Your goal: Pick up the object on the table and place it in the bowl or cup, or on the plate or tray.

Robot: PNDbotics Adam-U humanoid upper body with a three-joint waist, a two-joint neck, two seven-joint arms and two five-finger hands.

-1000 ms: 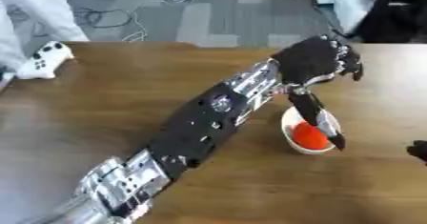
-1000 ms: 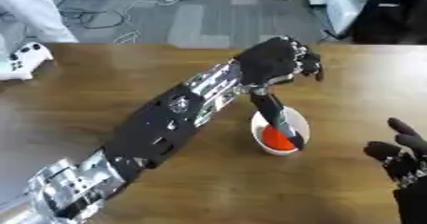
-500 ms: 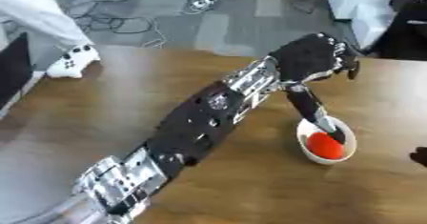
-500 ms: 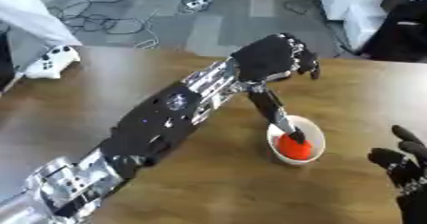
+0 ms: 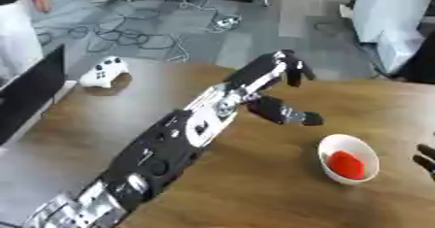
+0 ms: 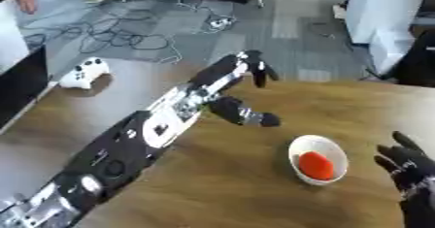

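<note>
The red object [image 6: 316, 165] is sitting inside the white bowl [image 6: 334, 149], which stands on the wooden surface [image 6: 255, 193] toward the right side. So judging from how things lie, the placing part looks done and the step in hand is just getting clear.

The left robot hand [image 5: 285, 69] is up off the surface, above and to the left of the bowl, well apart from it, with fingers hanging relaxed and the thumb sticking out toward the bowl. It has nothing in it. The right robot hand [image 6: 408, 166] shows at the lower right edge, fingers spread and pointing up, also empty, near the bowl but not touching.

If I were driving this, I'd pull the left arm back along its own line, away from the bowl, and keep it high so the thumb doesn't clip the rim. The bowl looks light and would probably slide or tip easily. A white game controller [image 5: 103, 72] lies far left, out of the way.
</note>
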